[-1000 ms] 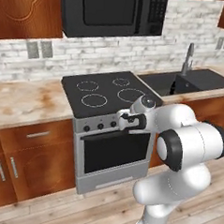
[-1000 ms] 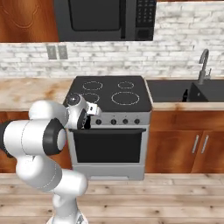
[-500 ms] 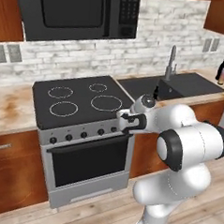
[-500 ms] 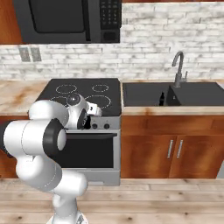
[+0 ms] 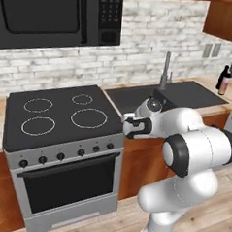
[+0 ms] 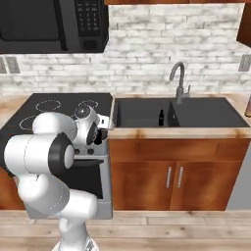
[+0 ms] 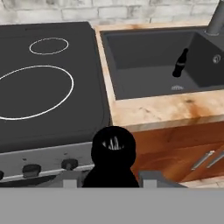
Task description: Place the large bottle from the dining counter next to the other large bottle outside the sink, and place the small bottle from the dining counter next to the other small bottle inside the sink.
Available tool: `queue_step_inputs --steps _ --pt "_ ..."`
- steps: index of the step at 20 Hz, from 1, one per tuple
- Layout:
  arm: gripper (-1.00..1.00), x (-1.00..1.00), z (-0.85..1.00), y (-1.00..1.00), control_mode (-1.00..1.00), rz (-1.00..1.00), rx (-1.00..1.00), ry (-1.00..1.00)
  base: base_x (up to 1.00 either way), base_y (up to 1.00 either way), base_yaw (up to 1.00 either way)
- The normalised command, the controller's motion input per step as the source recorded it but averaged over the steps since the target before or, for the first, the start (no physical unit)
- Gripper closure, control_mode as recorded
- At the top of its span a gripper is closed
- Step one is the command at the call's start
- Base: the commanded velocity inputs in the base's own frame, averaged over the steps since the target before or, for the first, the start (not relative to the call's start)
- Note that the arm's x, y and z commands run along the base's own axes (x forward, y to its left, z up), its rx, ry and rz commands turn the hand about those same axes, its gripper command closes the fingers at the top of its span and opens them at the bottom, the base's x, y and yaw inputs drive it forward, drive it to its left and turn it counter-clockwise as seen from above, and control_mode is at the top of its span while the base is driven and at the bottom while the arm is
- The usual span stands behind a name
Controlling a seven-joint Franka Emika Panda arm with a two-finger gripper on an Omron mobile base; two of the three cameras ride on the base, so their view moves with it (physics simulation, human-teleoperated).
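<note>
Left: a flat black glass cooktop (image 7: 48, 83) with white ring burners. Centre: the gripper (image 7: 113, 175), jaws closed on the small bottle (image 7: 113, 153), a matte black narrow-necked form seen cap-on, above the stove's near right corner. Right: the dark matte rectangular sink (image 7: 144, 52) set in veined beige counter (image 7: 166, 109); the other small bottle (image 7: 180, 63) stands upright inside. Behind, pale brick wall (image 6: 162, 49).
</note>
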Motion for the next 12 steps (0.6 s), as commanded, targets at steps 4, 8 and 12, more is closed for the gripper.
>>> queue_step_inputs --steps 4,8,12 --pt "1.00 0.00 0.00 0.00 1.00 0.00 0.00 0.00 0.64 -0.38 0.00" --pt "1.00 0.00 0.00 0.00 1.00 0.00 0.00 0.00 0.67 -0.33 0.00" --pt "1.00 0.00 0.00 0.00 1.00 0.00 0.00 0.00 0.68 -0.34 0.00"
